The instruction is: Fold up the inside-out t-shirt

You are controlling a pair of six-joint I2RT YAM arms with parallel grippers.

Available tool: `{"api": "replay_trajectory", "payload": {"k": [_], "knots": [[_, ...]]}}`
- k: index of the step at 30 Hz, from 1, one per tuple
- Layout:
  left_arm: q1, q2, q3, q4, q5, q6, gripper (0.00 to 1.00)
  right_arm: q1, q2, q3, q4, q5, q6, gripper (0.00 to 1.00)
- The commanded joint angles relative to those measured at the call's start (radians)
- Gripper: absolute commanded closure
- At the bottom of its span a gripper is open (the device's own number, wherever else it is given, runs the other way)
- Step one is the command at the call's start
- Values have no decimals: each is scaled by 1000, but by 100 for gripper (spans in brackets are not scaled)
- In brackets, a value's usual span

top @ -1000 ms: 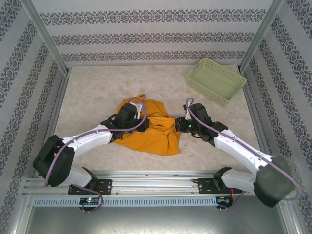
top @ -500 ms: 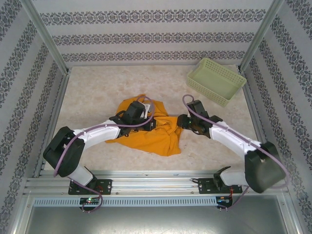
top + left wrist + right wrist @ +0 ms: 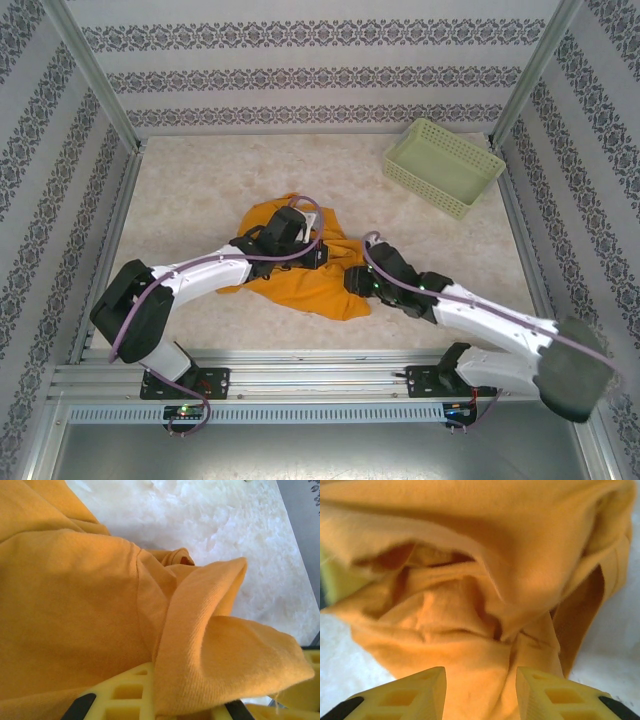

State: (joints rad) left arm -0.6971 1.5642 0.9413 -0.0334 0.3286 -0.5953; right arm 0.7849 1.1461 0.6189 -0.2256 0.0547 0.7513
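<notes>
Left jaws clenched on a t-shirt fold at counter centre; right jaws at its 3 o'clock edge. Basket, 1 o'clock, holds nothing.

Left wrist: cloth ridge pinched.

Right wrist: jaws parted, released, cloth loose between.

Step, likely: spreading the bunched shirt. Next calls for a fresh edge grip.

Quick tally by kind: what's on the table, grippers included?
Orange-yellow cotton t-shirt: 1
Pale green plastic lattice basket: 1
Grippers with yellow fingers: 2, left gripper and right gripper
Total: 4
</notes>
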Motion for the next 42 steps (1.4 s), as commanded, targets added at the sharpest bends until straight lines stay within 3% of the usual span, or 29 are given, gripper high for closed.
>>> {"api": "replay_trajectory", "payload": {"k": [1,11,15,19,23,32,35,39,42], "knots": [[-24,-47,12,-37,-19,-3,100,-35,111,97,114,4,-1,60],[-61,-103,-31,-11,-5,-9,100,-204,376,280,82,32,-123,68],[-64,-102,-45,-2,-3,-13,100,-204,400,301,91,-17,-124,67],[-64,-101,-66,18,-13,-20,100,-182,412,299,69,32,-124,63],[-64,-91,-70,19,-20,-19,100,-184,424,300,41,85,-134,72],[-64,-78,-63,1,-60,-17,100,-149,363,326,-55,227,-200,100],[-61,-73,-53,-38,-106,-5,100,-148,302,309,-83,233,-199,100],[-38,-45,-26,-89,-165,24,99,-147,158,262,-105,125,-171,100],[-4,-26,-14,-102,-170,34,98,-145,38,211,-95,-38,-145,100]]}}
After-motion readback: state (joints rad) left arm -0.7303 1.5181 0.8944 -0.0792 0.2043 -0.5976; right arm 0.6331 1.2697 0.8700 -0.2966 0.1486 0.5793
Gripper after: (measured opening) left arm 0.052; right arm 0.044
